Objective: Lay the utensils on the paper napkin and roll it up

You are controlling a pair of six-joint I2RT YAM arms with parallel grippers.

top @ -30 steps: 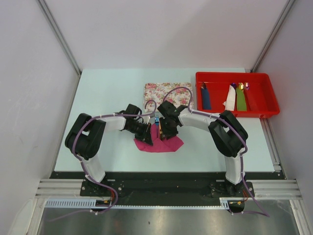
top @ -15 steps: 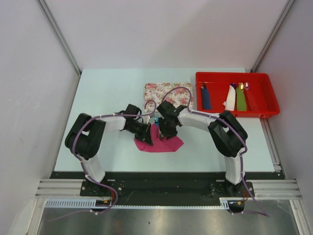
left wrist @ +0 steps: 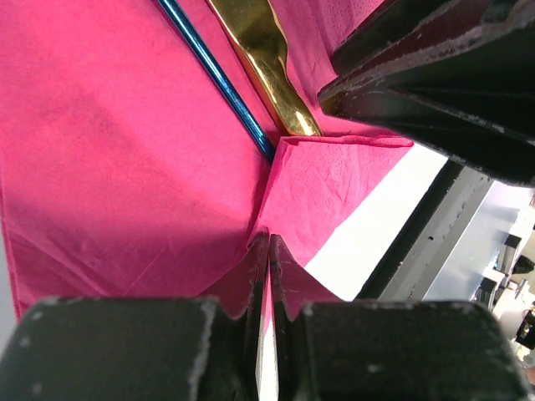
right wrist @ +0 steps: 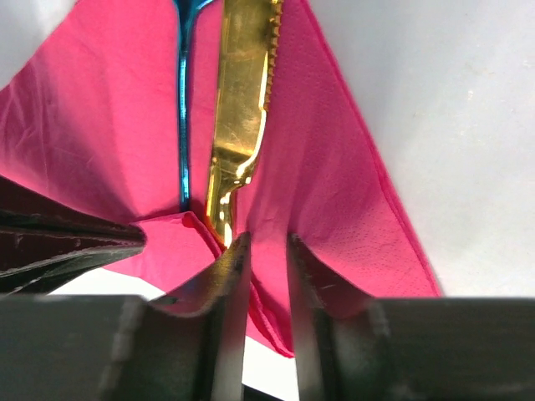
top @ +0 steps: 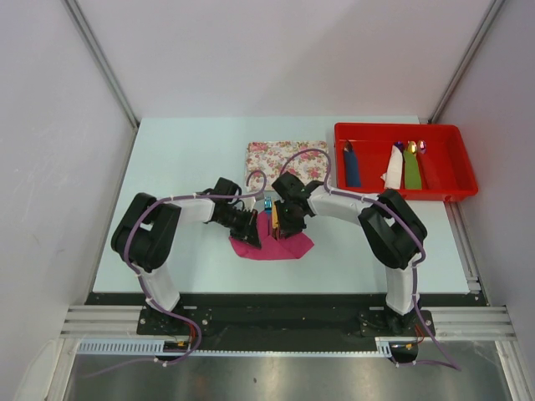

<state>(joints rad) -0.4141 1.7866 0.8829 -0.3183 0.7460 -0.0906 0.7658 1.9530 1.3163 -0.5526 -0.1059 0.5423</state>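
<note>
**A:** Count it off for me. What's there?

**B:** One paper napkin (top: 288, 247), magenta, and two utensils on it: a gold knife (right wrist: 242, 100) and a blue fork (right wrist: 183, 125). They lie side by side along the napkin's middle, the fork on the left. A folded-over corner of the napkin covers their near ends.

**A:** Anything else?

**B:** One floral mat (top: 284, 154) just beyond the napkin's far edge. One red bin (top: 401, 128) sits well off to the napkin's far right. It holds three rolled bundles: blue bundle (top: 352, 170), white bundle (top: 391, 171), green bundle (top: 412, 171).

**A:** And the arms?

**B:** Two. The left arm (top: 150, 230) and the right arm (top: 389, 225) both bend their elbows outward. Their forearms reach inward, so the wrists nearly meet over the napkin.

**A:** Grips?

**B:** The left gripper (left wrist: 269, 255) is at the napkin's left side, closed to a sliver, pinching a raised fold of the paper. The right gripper (right wrist: 264, 251) is at the napkin's right side, just beside the knife, with its jaws a narrow gap apart. Pink paper shows in that gap, but I can't tell whether it's actually clamped.
</note>
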